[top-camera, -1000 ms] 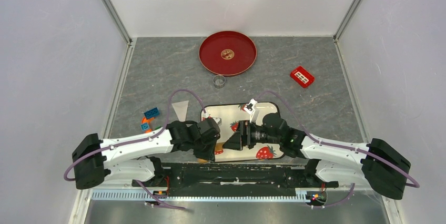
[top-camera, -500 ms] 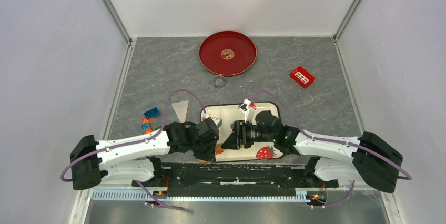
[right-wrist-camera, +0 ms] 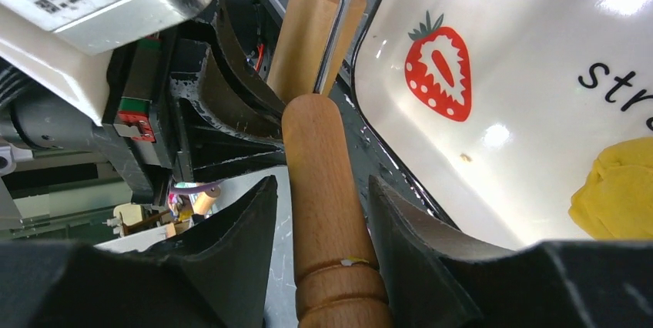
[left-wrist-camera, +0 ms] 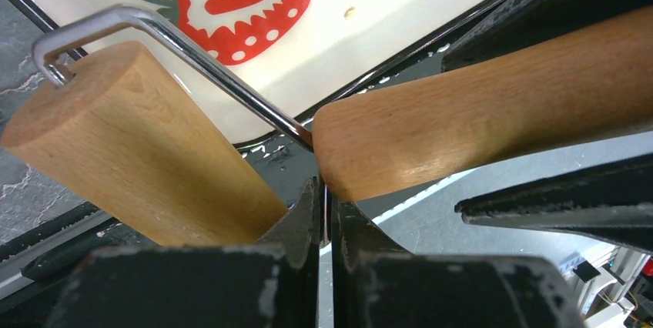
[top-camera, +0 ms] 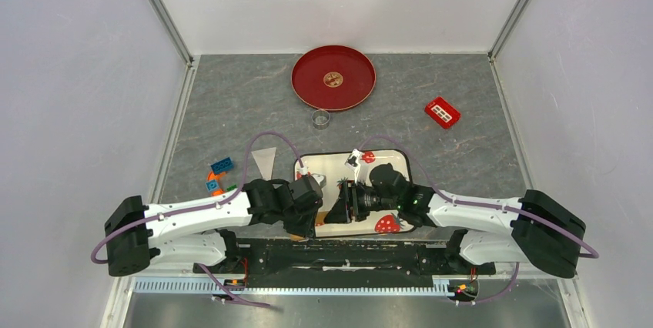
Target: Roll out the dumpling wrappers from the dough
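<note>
red plate [top-camera: 333,78] | empty | far from left hand [left-wrist-camera: 323,197], right hand [right-wrist-camera: 319,189]

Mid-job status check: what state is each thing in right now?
Rolling pin: at the near edge of the tray.
Left hand: shut on its wire frame.
Right hand: open, straddling the pin's handle, small gaps either side.
Dough: yellow lump lying in the tray, untouched.
Red plate: empty.
</note>
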You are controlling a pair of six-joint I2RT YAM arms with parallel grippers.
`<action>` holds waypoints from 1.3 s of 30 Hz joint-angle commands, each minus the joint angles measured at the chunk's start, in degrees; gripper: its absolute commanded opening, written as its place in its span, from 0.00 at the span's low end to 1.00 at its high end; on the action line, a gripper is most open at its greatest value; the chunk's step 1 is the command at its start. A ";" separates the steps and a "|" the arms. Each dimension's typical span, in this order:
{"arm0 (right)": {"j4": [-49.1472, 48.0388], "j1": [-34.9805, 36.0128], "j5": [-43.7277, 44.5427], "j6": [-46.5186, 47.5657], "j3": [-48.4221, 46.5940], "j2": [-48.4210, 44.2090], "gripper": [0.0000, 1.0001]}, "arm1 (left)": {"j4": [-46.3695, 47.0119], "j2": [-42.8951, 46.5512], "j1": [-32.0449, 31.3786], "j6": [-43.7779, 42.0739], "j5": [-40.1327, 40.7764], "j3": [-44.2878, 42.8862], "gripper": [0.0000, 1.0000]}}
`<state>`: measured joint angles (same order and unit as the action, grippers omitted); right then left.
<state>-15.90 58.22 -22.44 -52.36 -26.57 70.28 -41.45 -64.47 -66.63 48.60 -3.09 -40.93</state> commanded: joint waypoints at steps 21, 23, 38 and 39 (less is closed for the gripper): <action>1.87 0.95 1.67 2.12 0.63 -1.52 0.00 | 9.01 6.23 -1.07 3.16 -0.23 0.25 0.60; 2.24 0.93 2.61 2.22 0.92 -2.45 0.00 | 13.21 7.13 -1.07 4.60 -1.30 1.06 0.63; 15.63 0.85 13.29 6.23 -0.13 -17.99 0.00 | 37.34 7.36 11.82 13.26 -9.01 5.30 0.72; 17.30 0.87 13.73 6.70 -0.93 -18.41 0.00 | 36.67 7.69 14.34 12.64 -10.40 5.33 0.72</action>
<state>-1.61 58.65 -10.46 -47.81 -24.62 54.78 -9.78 -57.36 -59.99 59.57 -11.33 -35.07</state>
